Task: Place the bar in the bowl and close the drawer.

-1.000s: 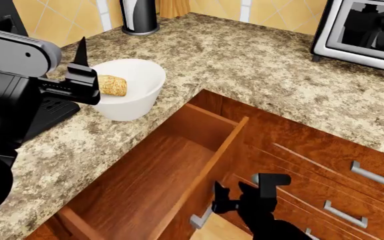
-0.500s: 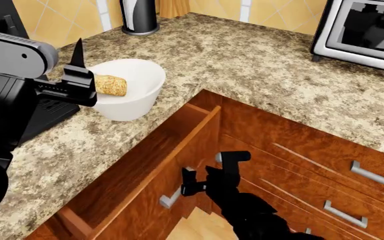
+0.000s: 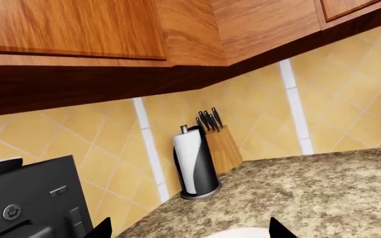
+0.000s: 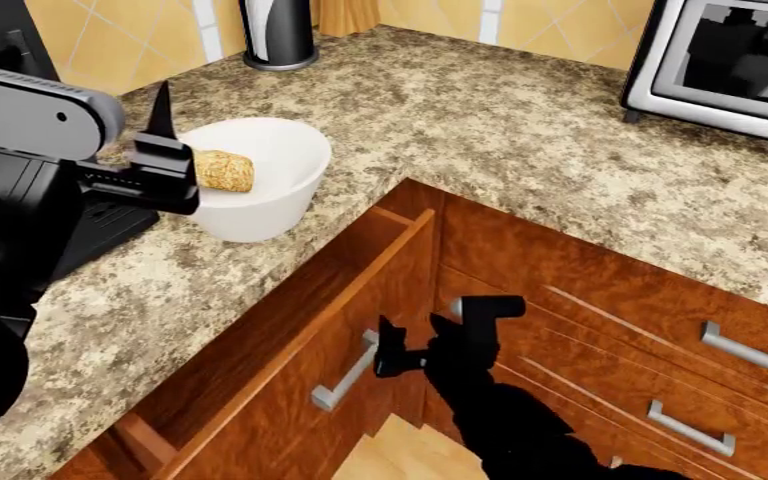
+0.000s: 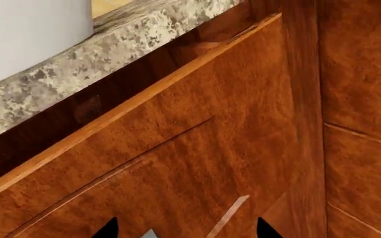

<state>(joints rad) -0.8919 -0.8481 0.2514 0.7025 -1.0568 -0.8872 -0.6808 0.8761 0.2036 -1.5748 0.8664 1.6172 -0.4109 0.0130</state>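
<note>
The white bowl (image 4: 267, 178) stands on the counter near its corner, and the tan bar (image 4: 223, 170) lies inside it. My left gripper (image 4: 157, 150) hovers open just left of the bowl; in the left wrist view its tips (image 3: 189, 233) stand wide apart over the bowl's rim (image 3: 243, 233). The reddish-brown drawer (image 4: 297, 385) is pushed in most of the way, with a narrow strip of its inside still showing. My right gripper (image 4: 404, 352) is open at the drawer's front, beside its silver handle (image 4: 344, 375). In the right wrist view its tips (image 5: 185, 230) face the drawer front (image 5: 197, 148).
A black coffee machine (image 4: 104, 215) sits left of the bowl. A paper towel holder (image 4: 277, 35) and knife block (image 3: 220, 144) stand at the back wall. A microwave (image 4: 724, 60) is at the back right. Other drawer fronts with silver handles (image 4: 755, 352) lie to the right.
The drawer has slid in most of the way, with my right gripper moving left against its front. The left arm and the bar in the bowl have hardly moved.
</note>
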